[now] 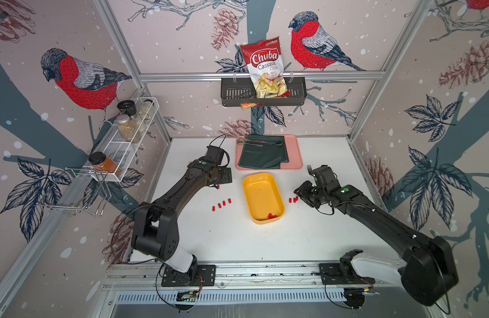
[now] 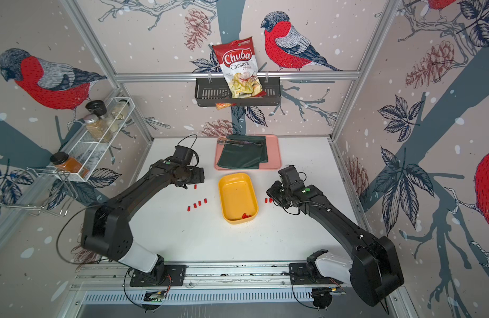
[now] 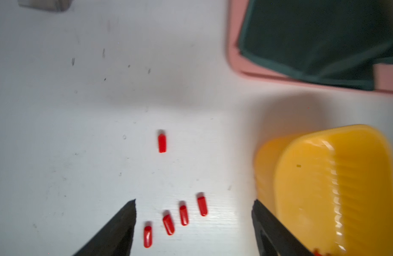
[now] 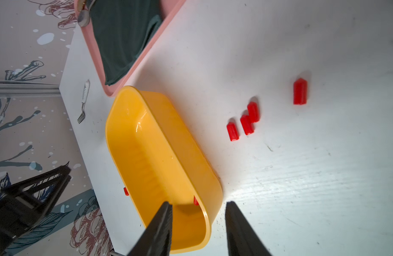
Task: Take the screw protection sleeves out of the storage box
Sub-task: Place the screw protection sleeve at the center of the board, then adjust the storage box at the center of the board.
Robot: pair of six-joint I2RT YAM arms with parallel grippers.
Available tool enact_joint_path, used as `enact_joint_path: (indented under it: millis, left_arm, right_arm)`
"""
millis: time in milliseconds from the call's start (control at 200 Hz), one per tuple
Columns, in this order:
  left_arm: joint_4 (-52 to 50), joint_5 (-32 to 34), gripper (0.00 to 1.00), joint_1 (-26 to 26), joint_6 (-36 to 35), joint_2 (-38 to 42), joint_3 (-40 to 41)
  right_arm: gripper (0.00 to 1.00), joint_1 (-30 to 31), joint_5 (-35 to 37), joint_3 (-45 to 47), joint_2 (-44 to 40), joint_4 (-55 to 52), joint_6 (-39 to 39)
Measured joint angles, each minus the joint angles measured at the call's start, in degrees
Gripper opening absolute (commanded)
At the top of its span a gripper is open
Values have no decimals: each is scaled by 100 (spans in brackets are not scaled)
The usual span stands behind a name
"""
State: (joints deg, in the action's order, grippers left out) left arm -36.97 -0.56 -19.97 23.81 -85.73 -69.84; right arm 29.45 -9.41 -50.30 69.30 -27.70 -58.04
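The yellow storage box (image 1: 261,192) (image 2: 236,192) lies mid-table with a few red screw protection sleeves (image 1: 271,216) in its near corner. Several sleeves (image 1: 221,204) form a row on the table left of the box, and one sleeve (image 1: 218,186) lies by itself farther back. More sleeves (image 1: 293,199) lie right of the box. My left gripper (image 3: 194,200) hovers open above the left row (image 3: 183,215), holding nothing. My right gripper (image 4: 199,202) is open and empty, right of the box (image 4: 151,155), near three sleeves (image 4: 246,122).
A pink tray (image 1: 295,154) with a green cloth (image 1: 262,154) and metal utensils sits behind the box. A fork (image 4: 83,99) lies on the table at the back right. A black wall basket (image 1: 232,92) holds a chips bag, and a spice rack (image 1: 127,143) hangs on the left wall.
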Motion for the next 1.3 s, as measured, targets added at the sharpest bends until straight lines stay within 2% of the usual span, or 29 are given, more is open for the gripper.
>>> enact_joint_path:
  millis: [150, 270, 385, 700, 780, 865, 1005, 1211, 1301]
  left_arm:
    - [225, -669, 81, -612, 542, 577, 643]
    - [385, -876, 81, -1086, 1034, 616, 1272]
    - [636, -988, 81, -1464, 1392, 564, 1506]
    - [1137, -988, 73, -1770, 1729, 103, 1987]
    - [1143, -992, 63, -1812, 1777, 4, 2015]
    - [1141, -1008, 43, -1845, 1779, -70, 1982]
    - [1027, -1040, 22, -1853, 1757, -221, 1696]
    - [417, -1246, 1, -1853, 1475, -280, 1123]
    - [133, -1368, 0, -1851, 1364, -286, 890]
  right_arm:
    - [44, 168, -52, -531, 457, -46, 284]
    - [44, 313, -136, -710, 927, -184, 431]
    - [44, 426, -170, -804, 1217, -243, 540]
    - [44, 601, -155, -1069, 1735, -444, 798]
    - [44, 627, -122, -1165, 1878, -555, 872]
    - [44, 660, -83, -1325, 2057, -688, 1001]
    - [45, 691, 2, -1729, 2468, -975, 1187]
    - [45, 706, 131, -2664, 3309, -1554, 1635]
    - [45, 704, 197, -3112, 3657, -1897, 1832]
